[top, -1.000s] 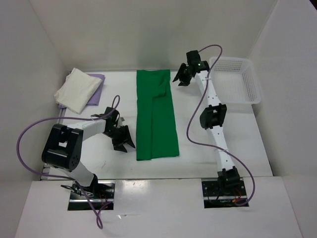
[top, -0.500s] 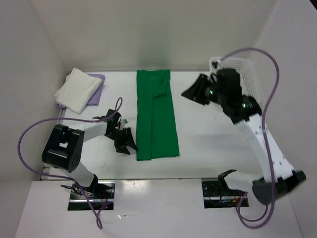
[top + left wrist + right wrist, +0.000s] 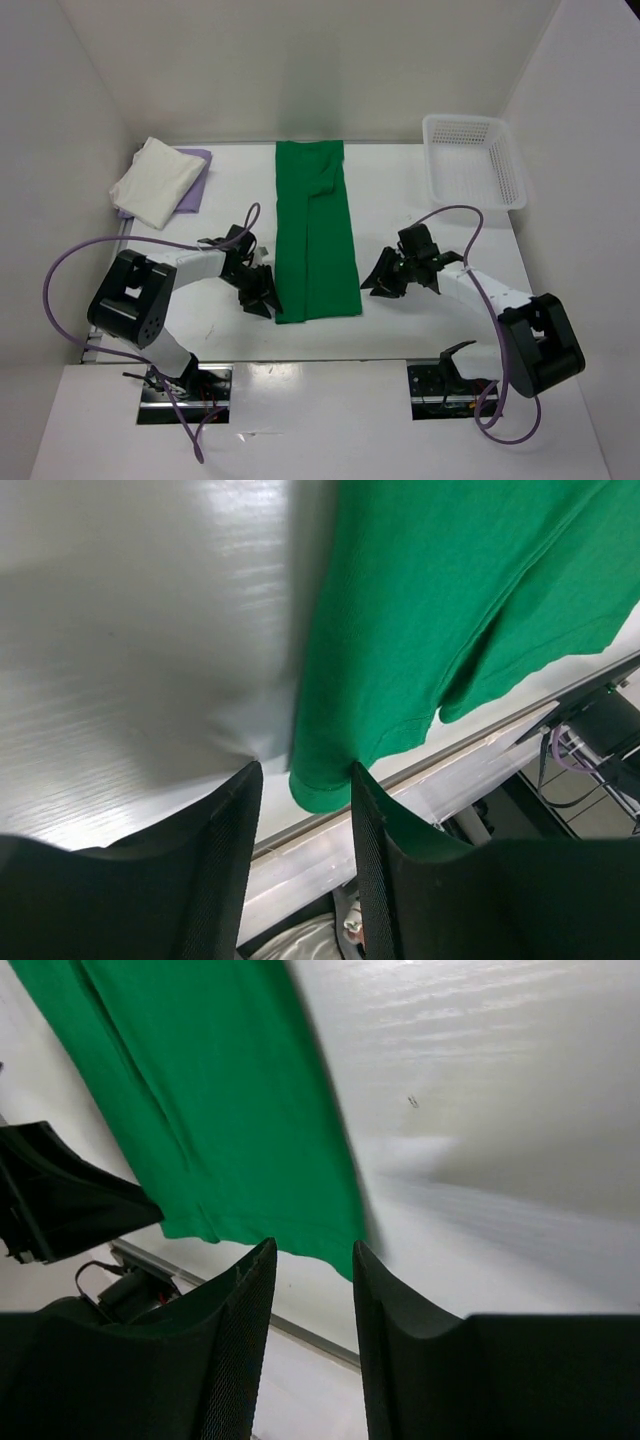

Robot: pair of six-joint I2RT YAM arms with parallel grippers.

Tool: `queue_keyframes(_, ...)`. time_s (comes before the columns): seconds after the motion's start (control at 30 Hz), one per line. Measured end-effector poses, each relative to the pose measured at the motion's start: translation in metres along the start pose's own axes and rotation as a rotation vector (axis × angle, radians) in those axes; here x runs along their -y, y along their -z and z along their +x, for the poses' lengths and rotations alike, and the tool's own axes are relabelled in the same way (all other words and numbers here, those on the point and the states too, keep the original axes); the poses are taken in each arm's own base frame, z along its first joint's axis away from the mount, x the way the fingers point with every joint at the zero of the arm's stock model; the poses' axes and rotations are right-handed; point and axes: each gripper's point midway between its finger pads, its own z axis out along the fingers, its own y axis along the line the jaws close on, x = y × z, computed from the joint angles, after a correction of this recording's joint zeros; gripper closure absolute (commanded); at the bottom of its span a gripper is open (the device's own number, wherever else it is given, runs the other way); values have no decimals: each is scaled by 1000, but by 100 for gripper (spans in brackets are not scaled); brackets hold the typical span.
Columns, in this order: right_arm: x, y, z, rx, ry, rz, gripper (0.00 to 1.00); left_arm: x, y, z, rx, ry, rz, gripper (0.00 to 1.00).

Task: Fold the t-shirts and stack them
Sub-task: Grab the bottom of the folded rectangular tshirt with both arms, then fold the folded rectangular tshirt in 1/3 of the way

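The bright green t-shirt (image 3: 315,230) lies as a long narrow strip down the middle of the table. My left gripper (image 3: 265,298) is low at its near left corner, jaws open. In the left wrist view that gripper (image 3: 303,772) has the green t-shirt's (image 3: 430,590) hem corner between its fingertips. My right gripper (image 3: 375,283) is low at the near right corner, also open. In the right wrist view it (image 3: 313,1248) has the green t-shirt's (image 3: 200,1090) corner just ahead of its fingertips. The cream t-shirt (image 3: 152,182) lies folded on the lavender t-shirt (image 3: 197,170) at the back left.
A white mesh basket (image 3: 478,160) stands at the back right against the wall. The table's near edge (image 3: 470,745) and its metal rail run just past the shirt's hem. White walls close the table in on three sides.
The right arm has swung from the back by the basket down to the shirt's near right corner. The left gripper has slid right to the near left corner. Both jaws have narrowed.
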Motion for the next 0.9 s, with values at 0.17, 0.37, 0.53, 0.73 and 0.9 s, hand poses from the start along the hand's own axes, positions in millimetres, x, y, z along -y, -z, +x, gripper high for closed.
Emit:
queue_keyframes(0.17,-1,-8,10,-10,2,-26,58,1,-5,10,-24,3,-9,56)
queue_keyframes(0.37,18,-24,40,-111,-13,36,58,2,-8,17,-46,23,-3,57)
queue_keyframes(0.53,16,-28,39,-111,-22,21,79,-1,-9,20,-53,35,-5,68)
queue_keyframes(0.73,17,-35,42,-125,-25,28,100,0,-10,18,-46,41,-1,93)
queue_keyframes(0.9,8,-32,59,-140,18,26,100,-2,-9,23,-48,47,-3,100)
